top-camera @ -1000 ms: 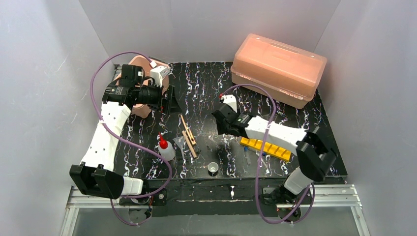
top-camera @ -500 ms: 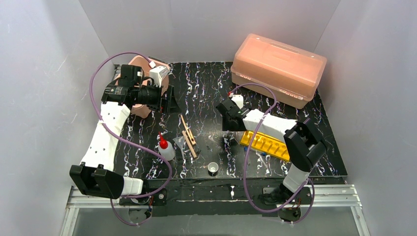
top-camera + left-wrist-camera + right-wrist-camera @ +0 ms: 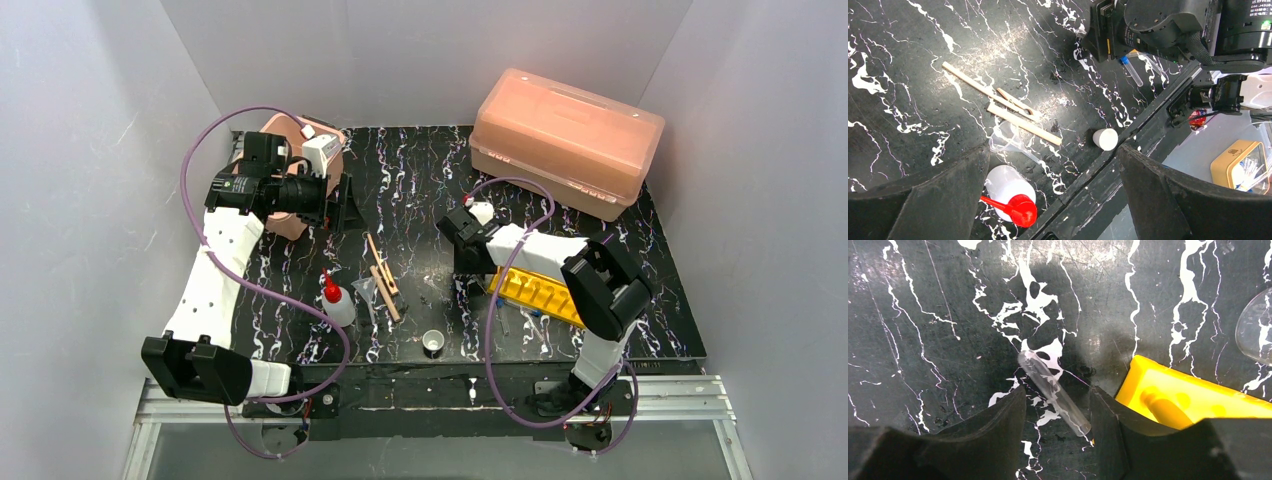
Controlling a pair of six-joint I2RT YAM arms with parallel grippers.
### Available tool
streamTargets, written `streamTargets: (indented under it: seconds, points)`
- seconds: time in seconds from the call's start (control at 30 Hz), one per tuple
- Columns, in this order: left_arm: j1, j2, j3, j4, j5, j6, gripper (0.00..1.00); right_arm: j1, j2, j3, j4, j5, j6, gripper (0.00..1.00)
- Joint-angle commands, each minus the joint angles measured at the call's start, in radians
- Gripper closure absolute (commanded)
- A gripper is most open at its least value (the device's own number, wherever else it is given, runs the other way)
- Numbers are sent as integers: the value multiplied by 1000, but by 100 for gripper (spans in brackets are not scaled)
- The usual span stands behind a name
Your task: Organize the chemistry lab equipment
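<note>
My right gripper point(image 3: 1058, 390) points down at the table, open, its jaws on either side of a clear tube point(image 3: 1053, 392) that lies flat. The yellow holed rack point(image 3: 1188, 400) sits just right of it. From above, the right gripper point(image 3: 468, 265) is at the rack's point(image 3: 535, 295) left end. Blue-capped tubes point(image 3: 535, 318) lie in front of the rack. My left gripper point(image 3: 1052, 150) hangs wide open and empty, high at the back left point(image 3: 345, 205). Below it lie the white squeeze bottle point(image 3: 1008, 192), wooden clamps point(image 3: 1013, 112), a clear funnel-like glass piece point(image 3: 1005, 140) and the tiny white cup point(image 3: 1105, 138).
The big pink lidded box point(image 3: 565, 140) stands at the back right corner. A pinkish round object point(image 3: 285, 135) sits behind the left arm. A curved clear glass edge point(image 3: 1258, 335) shows right of the right gripper. The table's front rail point(image 3: 470, 385) runs just past the cup.
The right arm has folded, its elbow swinging left and the wrist shifting slightly right over the rack's left end. Its jaws have narrowed a little. The left arm has stayed still.
</note>
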Motion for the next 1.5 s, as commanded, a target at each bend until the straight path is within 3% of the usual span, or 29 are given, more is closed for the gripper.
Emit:
streamTargets:
  seconds: [0.0,0.57,0.9,1.1,1.47]
  points:
    - [8,-41,-8,-18,4,20,1,0,-7,-13,13,22,21,46]
    - [13,-49,-20,-20,15,25,1,0,17,44,44,-27,-55,85]
    - [13,-51,-29,-13,33,26,1,0,-34,54,65,-85,-93,82]
    - [13,-63,-39,-15,29,31,1,34,25,105,86,-159,-87,94]
    - [13,-71,-40,-20,27,33,1,96,159,274,14,-203,-67,84]
